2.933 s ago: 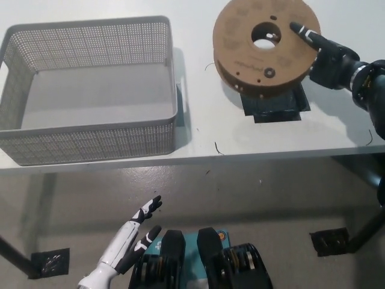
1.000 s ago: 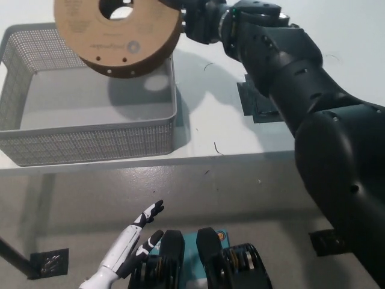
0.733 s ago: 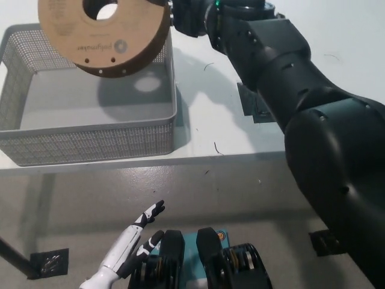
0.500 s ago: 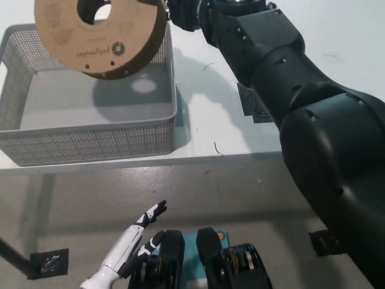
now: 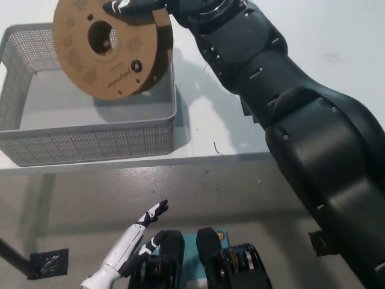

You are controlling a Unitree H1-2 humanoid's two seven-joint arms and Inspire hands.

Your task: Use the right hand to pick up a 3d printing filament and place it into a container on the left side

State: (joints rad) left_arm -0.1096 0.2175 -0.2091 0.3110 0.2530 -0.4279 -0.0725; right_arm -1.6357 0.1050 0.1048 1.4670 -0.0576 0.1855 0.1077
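Reaching far across the white table [image 5: 228, 129], the black right hand [image 5: 147, 7] held the filament spool [image 5: 111, 49] by its upper rim, fingers [image 5: 120, 7] closed over the cardboard edge. The spool hung tilted, nearly on edge, above the back right part of the grey mesh basket [image 5: 90, 141], its lower rim apparently inside the basket walls but, as far as could be judged, not yet resting on the floor. Tipping it this way probably let it clear the basket's right wall and slide down rather than drop flat. Much of the right hand was cut off by the top of the picture, and the arm hid the table area beside the basket, so the underside of the grip could not be made out. The white left hand [image 5: 126, 250] rested low below the table edge, fingers spread and holding nothing.
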